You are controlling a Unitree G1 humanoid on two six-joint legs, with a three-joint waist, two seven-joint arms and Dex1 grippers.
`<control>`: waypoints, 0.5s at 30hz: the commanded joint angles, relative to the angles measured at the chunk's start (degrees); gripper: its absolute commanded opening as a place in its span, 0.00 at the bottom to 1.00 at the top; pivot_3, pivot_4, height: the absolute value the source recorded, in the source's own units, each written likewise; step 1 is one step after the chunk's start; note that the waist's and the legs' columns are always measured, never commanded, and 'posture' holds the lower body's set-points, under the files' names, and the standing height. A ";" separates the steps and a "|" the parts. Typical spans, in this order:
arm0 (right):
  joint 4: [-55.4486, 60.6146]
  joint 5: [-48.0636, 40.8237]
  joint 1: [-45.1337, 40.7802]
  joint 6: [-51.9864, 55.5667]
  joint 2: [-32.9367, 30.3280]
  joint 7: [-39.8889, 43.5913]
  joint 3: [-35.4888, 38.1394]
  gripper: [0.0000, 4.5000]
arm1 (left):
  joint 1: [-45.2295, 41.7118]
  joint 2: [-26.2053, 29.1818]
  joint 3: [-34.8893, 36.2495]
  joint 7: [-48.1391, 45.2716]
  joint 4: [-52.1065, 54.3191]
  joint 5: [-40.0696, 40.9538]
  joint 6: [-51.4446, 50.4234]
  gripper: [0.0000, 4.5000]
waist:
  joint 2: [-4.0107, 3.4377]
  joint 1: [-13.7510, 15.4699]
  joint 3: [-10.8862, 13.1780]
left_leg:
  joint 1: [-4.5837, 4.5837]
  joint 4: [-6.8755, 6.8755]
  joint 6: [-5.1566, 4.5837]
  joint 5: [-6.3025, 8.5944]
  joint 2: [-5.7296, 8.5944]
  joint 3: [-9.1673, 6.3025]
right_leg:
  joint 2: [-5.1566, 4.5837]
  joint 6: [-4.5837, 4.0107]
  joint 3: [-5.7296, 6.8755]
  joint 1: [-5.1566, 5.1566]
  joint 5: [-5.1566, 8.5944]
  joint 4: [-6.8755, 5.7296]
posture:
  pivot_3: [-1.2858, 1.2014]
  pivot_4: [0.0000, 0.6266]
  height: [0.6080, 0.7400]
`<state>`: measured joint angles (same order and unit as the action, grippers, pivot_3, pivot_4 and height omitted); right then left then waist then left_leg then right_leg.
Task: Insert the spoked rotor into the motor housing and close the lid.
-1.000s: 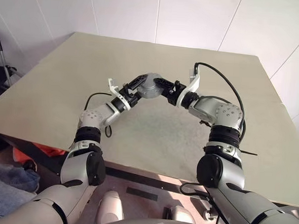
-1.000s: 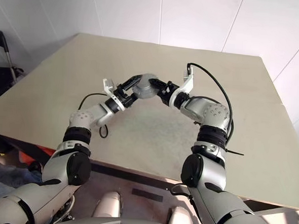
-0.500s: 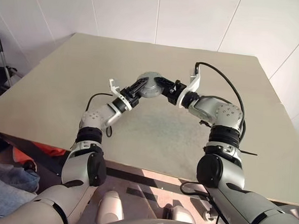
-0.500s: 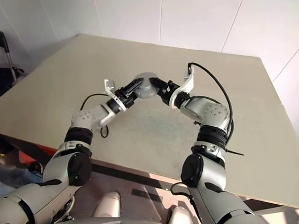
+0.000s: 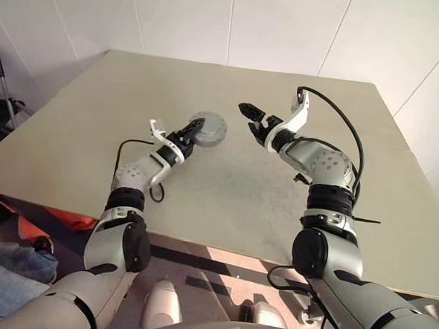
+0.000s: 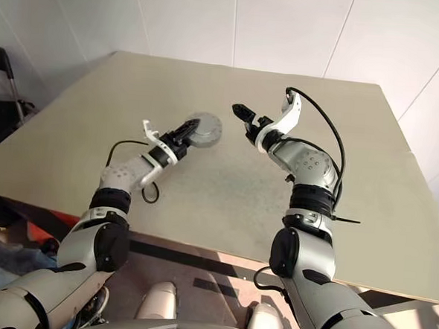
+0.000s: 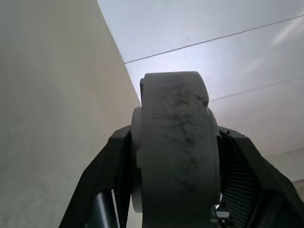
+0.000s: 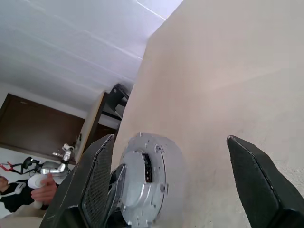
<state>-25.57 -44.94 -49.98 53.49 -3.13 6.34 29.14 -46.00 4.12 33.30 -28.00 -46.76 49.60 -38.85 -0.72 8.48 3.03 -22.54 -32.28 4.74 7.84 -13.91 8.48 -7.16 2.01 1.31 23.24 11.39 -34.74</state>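
A moment ago both grippers held the round grey unit together above the table; now the right gripper (image 5: 246,112) has let go and drawn back to the right, its two fingers standing wide apart with nothing between them. The left gripper (image 5: 189,134) alone carries the unit, its fingers clamped on the rim, as the left wrist view shows from very near. The piece in its grip is the motor housing (image 5: 207,128) – closed, as far as I can judge, because the side that the right wrist view shows is a flat silver face with small holes, and no copper ring is seen. The spoked rotor is not seen apart anywhere, so I think it is already inside, under the lid. If this is right, the assembly is done and what remains is probably to put the unit down.

The table (image 5: 277,198) is large, beige and matt, with a greyer worn patch near the middle. Behind it are white panel walls; in the right wrist view a dark door and a person's hand (image 8: 45,186) appear far behind – well apart from the work
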 commanded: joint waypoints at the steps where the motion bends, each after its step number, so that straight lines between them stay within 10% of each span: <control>1: 0.54 -0.07 -0.51 -1.12 -0.51 0.59 -0.92 0.96 | 0.90 2.25 2.16 1.79 3.01 0.13 4.18 0.50 | 0.00 -0.02 0.00 | 0.00 0.01 -0.01 0.01 0.00 0.00 | 0.01 0.00 0.00 0.00 0.00 0.00 | 0.52 0.00 1.00; 15: -3.70 0.58 -2.13 -2.42 -0.66 1.71 -2.50 0.96 | 2.89 6.70 4.76 8.57 1.30 -2.54 12.50 0.50 | 0.10 0.14 0.05 | -0.12 -0.16 0.00 0.00 -0.02 -0.08 | -0.01 0.01 0.05 -0.02 0.00 -0.06 | 0.52 0.00 1.00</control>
<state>-29.77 -44.02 -49.84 51.83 -3.40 7.35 26.86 -41.23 9.31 37.67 -18.77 -47.17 46.64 -28.27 -0.62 8.63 3.08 -22.66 -32.44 4.74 7.84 -13.93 8.40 -7.17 2.02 1.36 23.22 11.39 -34.79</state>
